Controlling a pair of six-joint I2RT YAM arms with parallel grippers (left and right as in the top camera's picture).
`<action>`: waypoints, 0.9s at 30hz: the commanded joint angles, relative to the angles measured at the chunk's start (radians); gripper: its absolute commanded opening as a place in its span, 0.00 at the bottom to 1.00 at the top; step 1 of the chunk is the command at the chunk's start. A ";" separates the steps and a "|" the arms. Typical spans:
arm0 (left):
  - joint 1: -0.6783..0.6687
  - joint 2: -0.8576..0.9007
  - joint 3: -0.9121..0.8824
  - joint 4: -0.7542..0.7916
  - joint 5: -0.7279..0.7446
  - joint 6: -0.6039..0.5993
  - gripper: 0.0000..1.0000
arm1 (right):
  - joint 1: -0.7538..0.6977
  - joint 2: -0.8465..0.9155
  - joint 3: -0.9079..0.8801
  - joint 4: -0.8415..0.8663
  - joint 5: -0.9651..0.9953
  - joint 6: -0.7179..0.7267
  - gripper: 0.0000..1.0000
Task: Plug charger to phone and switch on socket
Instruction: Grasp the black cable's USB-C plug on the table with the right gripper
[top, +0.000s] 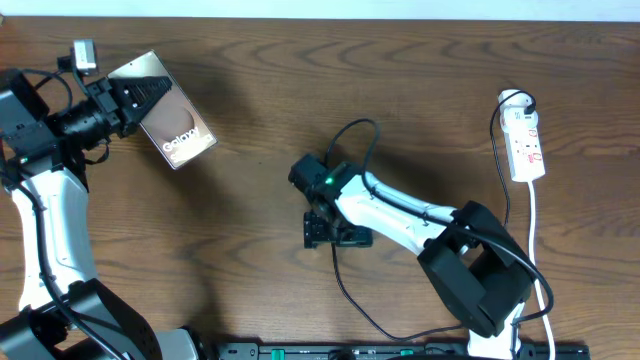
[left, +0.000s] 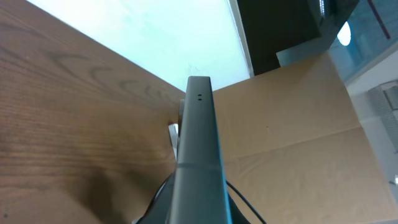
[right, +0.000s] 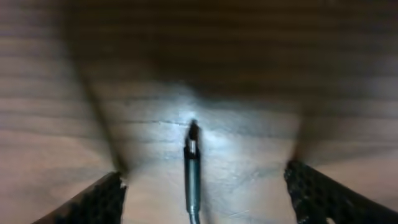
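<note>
The left gripper (top: 138, 102) was clamped on one end of the phone (top: 180, 136) at the far left of the table (top: 300, 60). It seemed to hold the phone tilted, clear of the wood. From the left wrist the phone showed edge-on, its free narrow end pointing away from the arm, likely so the port could be offered to a plug. At mid-table the right gripper (top: 325, 232) pointed down with its jaws spread wide. Between them the charger (top: 360, 122) had its plug tip (right: 193, 146) lying flat and untouched, apparently lined up for a pinch just behind the tip. The socket (top: 527, 148) lay at the far right, well apart from both grippers; its switch was too small to read.
</note>
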 joint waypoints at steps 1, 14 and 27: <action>-0.002 -0.005 0.000 -0.005 0.036 0.018 0.08 | 0.010 -0.006 -0.019 0.005 0.010 0.041 0.73; -0.002 -0.005 0.000 -0.005 0.035 0.018 0.08 | 0.009 -0.006 -0.032 0.018 0.010 0.066 0.19; -0.002 -0.005 0.000 -0.005 0.035 0.018 0.08 | 0.008 -0.006 -0.032 0.018 0.010 0.066 0.01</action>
